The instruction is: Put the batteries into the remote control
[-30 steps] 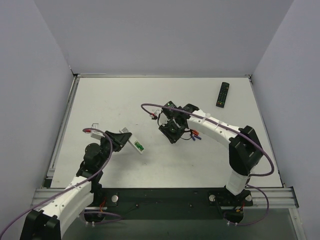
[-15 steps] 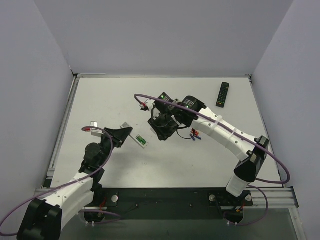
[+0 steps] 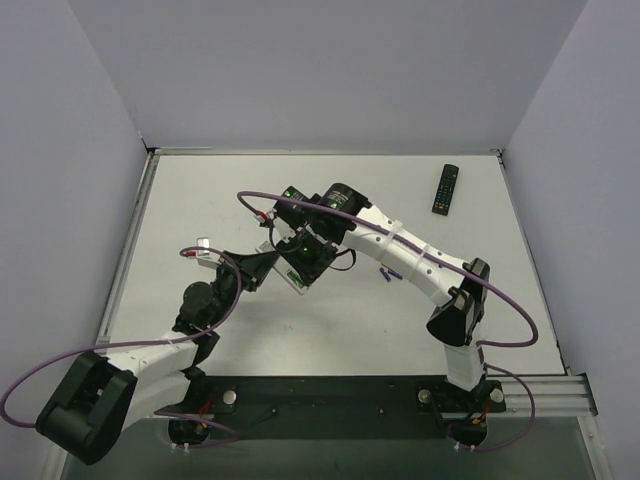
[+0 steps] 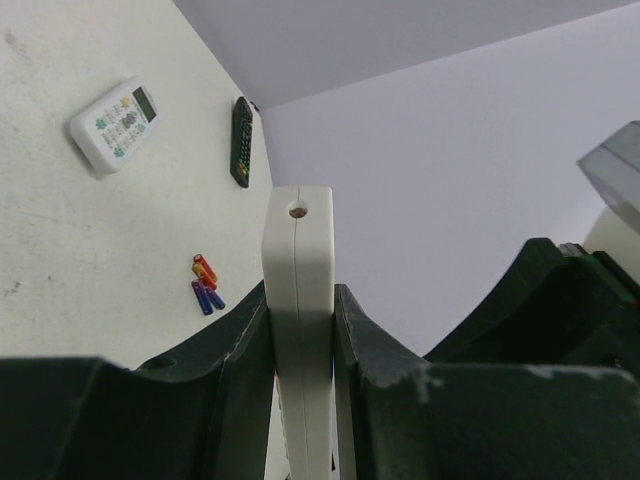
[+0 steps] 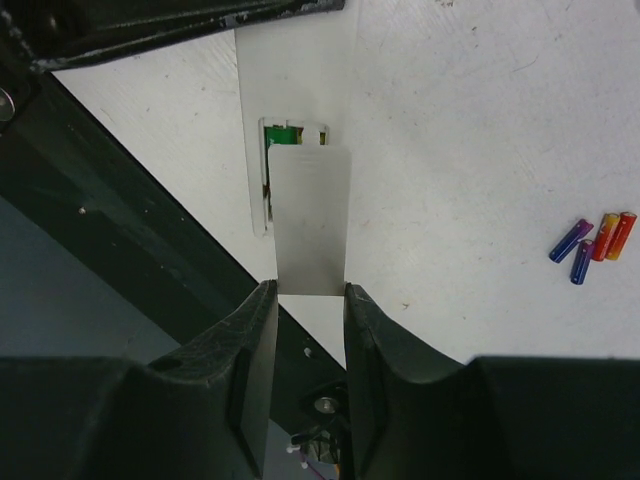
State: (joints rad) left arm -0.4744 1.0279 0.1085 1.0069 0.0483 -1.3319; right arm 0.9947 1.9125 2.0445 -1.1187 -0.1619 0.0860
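Right wrist view: right gripper [image 5: 308, 300] pinching a probable cover [image 5: 310, 220], left gripper [image 4: 300, 310] clamping the remote control [image 4: 298, 250], we are risking a skewed jam.

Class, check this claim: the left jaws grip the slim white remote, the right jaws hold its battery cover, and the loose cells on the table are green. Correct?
One error: the loose cells are red, orange and blue-purple, not green; green shows only in the compartment of the remote. The right wrist view shows it. The rest stands.
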